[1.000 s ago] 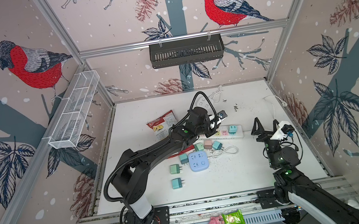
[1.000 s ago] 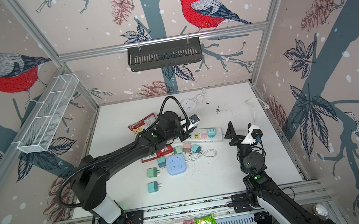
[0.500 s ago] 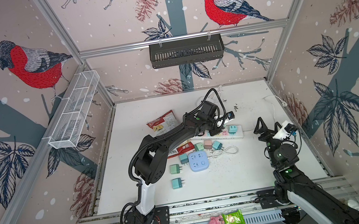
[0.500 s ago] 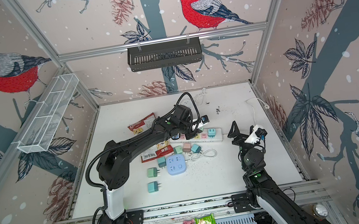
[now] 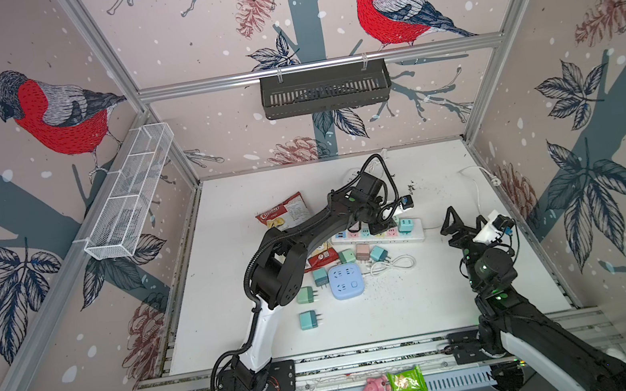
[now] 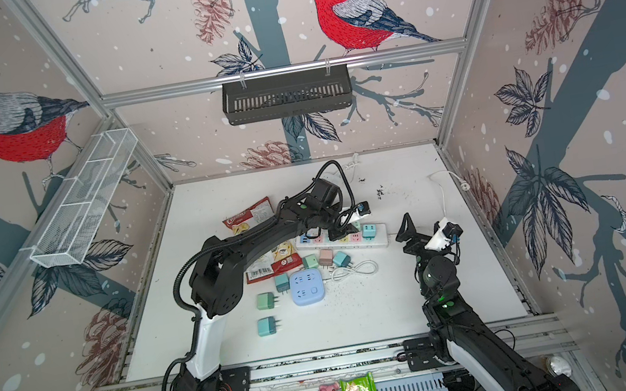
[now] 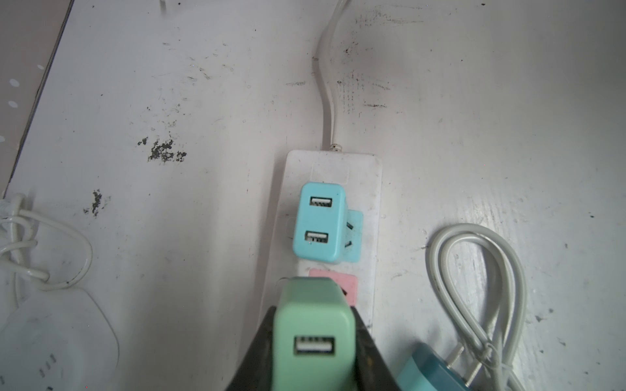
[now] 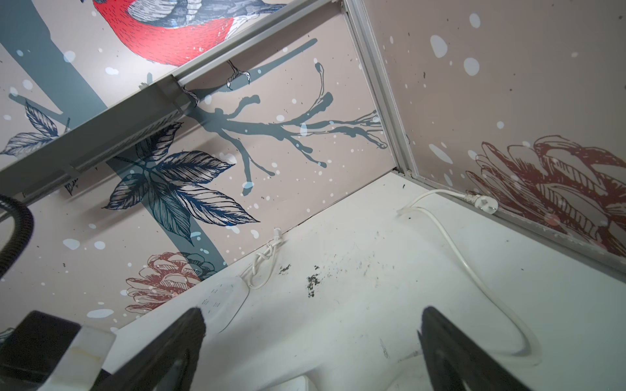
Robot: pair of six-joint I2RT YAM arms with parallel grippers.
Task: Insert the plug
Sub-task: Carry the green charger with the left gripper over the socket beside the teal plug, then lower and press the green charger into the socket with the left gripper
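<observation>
Top views: red snack bag [image 5: 285, 215], logo illegible, near power strip [image 5: 418, 234]

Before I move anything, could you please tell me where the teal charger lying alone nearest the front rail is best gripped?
Probably by its blocky body, coming straight down and pinching across the near and far edges. The teal charger lies flat on the table, prongs sticking out to the right in both top views, so keep clear of that end.
</observation>
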